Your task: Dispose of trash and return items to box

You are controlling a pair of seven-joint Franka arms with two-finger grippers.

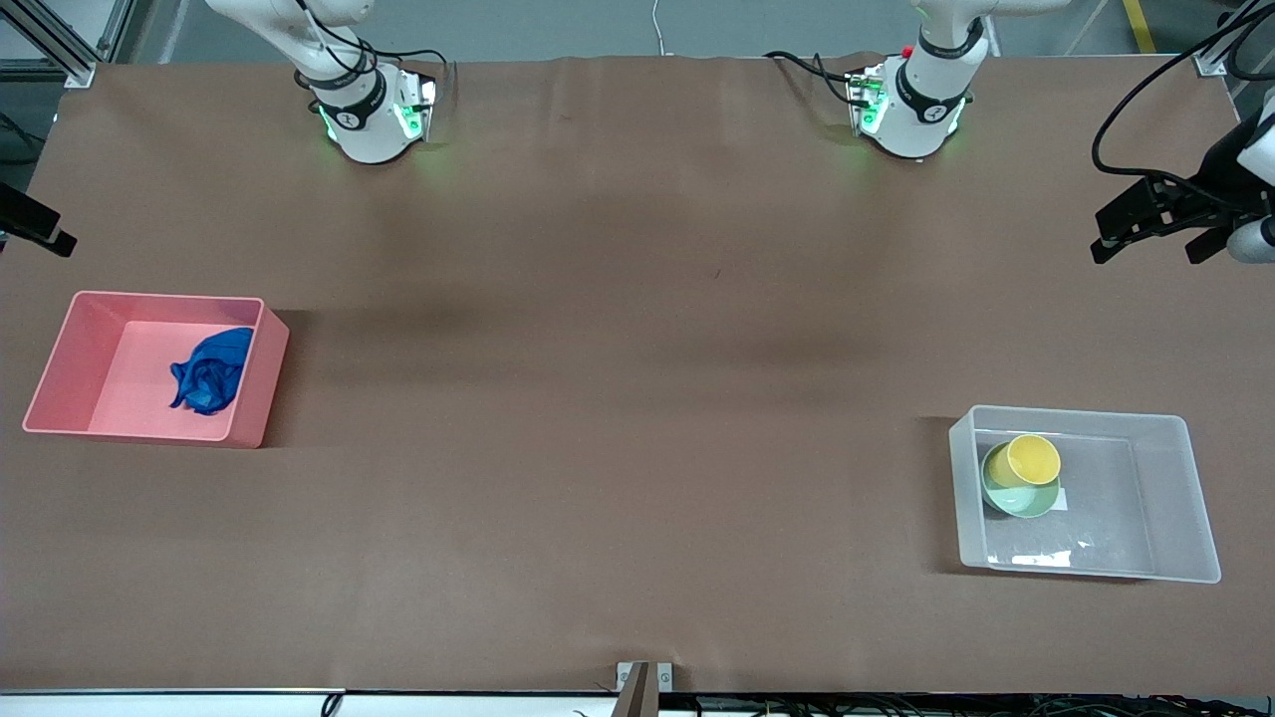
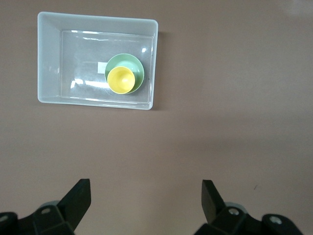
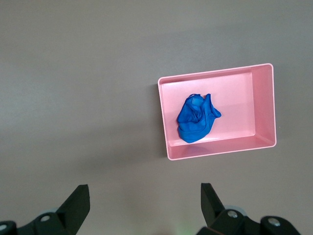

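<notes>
The blue wad of trash (image 1: 211, 370) lies inside the pink bin (image 1: 75, 344) at the right arm's end of the table; it also shows in the right wrist view (image 3: 196, 119). The yellow cup (image 1: 1033, 459) sits in the mint-green bowl (image 1: 1026, 498), inside the clear box (image 1: 1165, 498) at the left arm's end. The left wrist view shows the cup (image 2: 121, 80), the bowl (image 2: 137, 66) and the box (image 2: 49, 58). My left gripper (image 2: 145, 196) is open and empty, high above bare table beside the box. My right gripper (image 3: 145, 196) is open and empty, high above bare table beside the pink bin (image 3: 264, 107).
The brown table (image 1: 637, 349) is bare between the two containers. The left gripper (image 1: 1146, 239) hangs at the table's edge at the left arm's end. A black part of the right gripper (image 1: 40, 227) shows at the right arm's end.
</notes>
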